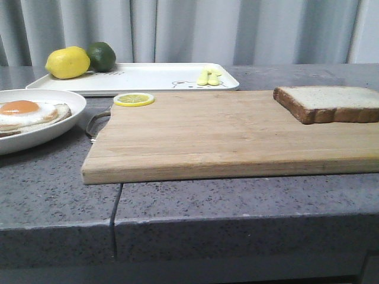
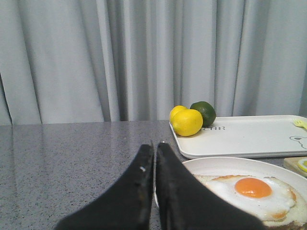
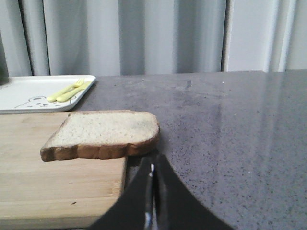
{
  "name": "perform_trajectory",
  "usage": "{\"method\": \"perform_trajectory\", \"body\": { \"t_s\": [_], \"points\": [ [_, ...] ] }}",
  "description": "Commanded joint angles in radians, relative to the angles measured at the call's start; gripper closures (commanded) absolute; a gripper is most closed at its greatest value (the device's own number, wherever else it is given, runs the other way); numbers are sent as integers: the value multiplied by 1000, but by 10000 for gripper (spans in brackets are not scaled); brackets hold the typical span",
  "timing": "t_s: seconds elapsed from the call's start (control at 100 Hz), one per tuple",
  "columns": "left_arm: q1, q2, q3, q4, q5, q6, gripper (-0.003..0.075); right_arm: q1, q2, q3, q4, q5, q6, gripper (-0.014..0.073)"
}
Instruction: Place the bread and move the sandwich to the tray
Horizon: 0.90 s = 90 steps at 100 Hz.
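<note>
We see the bread (image 1: 327, 103), a thick squarish white slice with a pale face and dark brown crust, lying flat on the far right corner of the wooden cutting board (image 1: 225, 133), one edge overhanging it. Left of the board lies the sandwich (image 1: 26, 116), thin bread topped by a fried egg with orange yolk, in a shallow white dish (image 1: 56, 129). Behind the board sits the flat white tray (image 1: 148, 77).

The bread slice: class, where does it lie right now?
In the front view the bread lies flat at the far right corner of the wooden cutting board, overhanging its right edge, apart from the tray.
</note>
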Motion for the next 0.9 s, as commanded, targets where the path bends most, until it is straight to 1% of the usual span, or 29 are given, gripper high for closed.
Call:
{"method": "perform_trajectory", "body": {
  "t_s": [0.0,0.13,0.22,0.33,0.52,0.6,0.67,0.74,0.89],
  "points": [
    [2,-29,14,1,-108,-5,740,-4,-21,0,-12,-94,2,662],
    [2,-29,-2,-4,-129,-5,740,-4,-20,-13,-51,-110,1,662],
    [2,-29,-28,-32,-106,-5,740,-4,-6,-40,-48,-95,4,655],
    [2,-9,-96,-42,-4,-5,740,-4,43,-105,-14,-25,5,654],
    [0,68,-219,-43,179,-5,740,-4,178,-285,-14,236,3,654],
    [-11,107,-260,-43,250,-5,740,-4,228,-346,-44,261,-20,654],
    [-23,134,-283,-49,267,-5,740,-4,259,-365,-93,220,-42,654],
    [-38,153,-300,-70,266,-5,740,-4,281,-387,-100,208,-42,654],
    [-71,198,-337,-92,275,-5,740,-4,359,-483,-88,316,-41,650]
  ]
}}
